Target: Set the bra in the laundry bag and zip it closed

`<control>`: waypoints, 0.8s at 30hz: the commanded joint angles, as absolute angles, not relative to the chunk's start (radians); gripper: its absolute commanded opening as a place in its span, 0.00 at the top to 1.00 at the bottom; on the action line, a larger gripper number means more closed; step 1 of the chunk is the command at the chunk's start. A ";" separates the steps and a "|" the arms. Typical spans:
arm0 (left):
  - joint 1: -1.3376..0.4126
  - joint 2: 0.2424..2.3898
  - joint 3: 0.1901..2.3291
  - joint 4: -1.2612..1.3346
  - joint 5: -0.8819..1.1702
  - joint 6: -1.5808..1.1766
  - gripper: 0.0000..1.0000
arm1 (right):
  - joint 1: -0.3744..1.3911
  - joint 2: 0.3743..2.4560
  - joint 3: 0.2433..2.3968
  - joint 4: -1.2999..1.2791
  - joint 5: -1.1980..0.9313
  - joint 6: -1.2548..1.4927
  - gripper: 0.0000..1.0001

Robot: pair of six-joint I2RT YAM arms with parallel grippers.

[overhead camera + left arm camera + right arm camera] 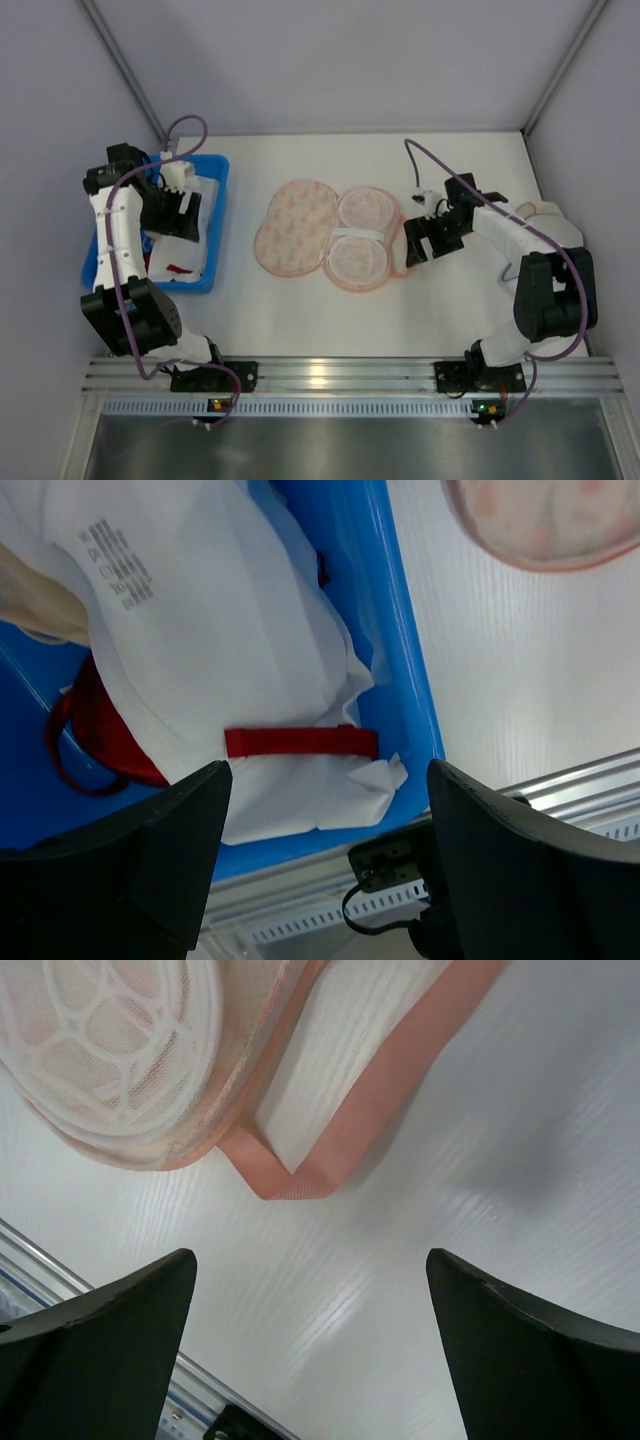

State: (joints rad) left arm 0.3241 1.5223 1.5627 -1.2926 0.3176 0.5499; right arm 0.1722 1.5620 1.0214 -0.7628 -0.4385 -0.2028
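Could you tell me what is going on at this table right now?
Two robot arms are partway through bagging a bra. The laundry bag lies unzipped and spread open on the table. The left gripper hangs open over the blue bin, above a pale white garment, likely the bra. The right gripper is open beside the bag's right edge, above its pink strap. Neither holds anything.

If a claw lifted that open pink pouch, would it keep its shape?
Partly, I'd guess: the laundry bag has white ribbed domes that look springy. Its thin strap lies folded, so probably floppy. Mesh and fabric suggest it's light.
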 commanded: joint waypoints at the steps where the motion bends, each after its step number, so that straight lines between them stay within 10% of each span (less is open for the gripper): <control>1: 0.336 1.463 1.508 -1.370 0.224 0.594 0.15 | 0.160 1.499 1.109 -0.818 -0.411 -0.261 0.00; 24: 0.367 1.482 1.229 -1.215 0.147 0.373 0.19 | 0.153 1.436 1.184 -0.867 -0.419 -0.216 0.01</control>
State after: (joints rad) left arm 0.3607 1.4841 1.2533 -1.2507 0.1593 0.3950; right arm 0.1650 1.4612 1.1286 -0.8612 -0.4194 -0.2245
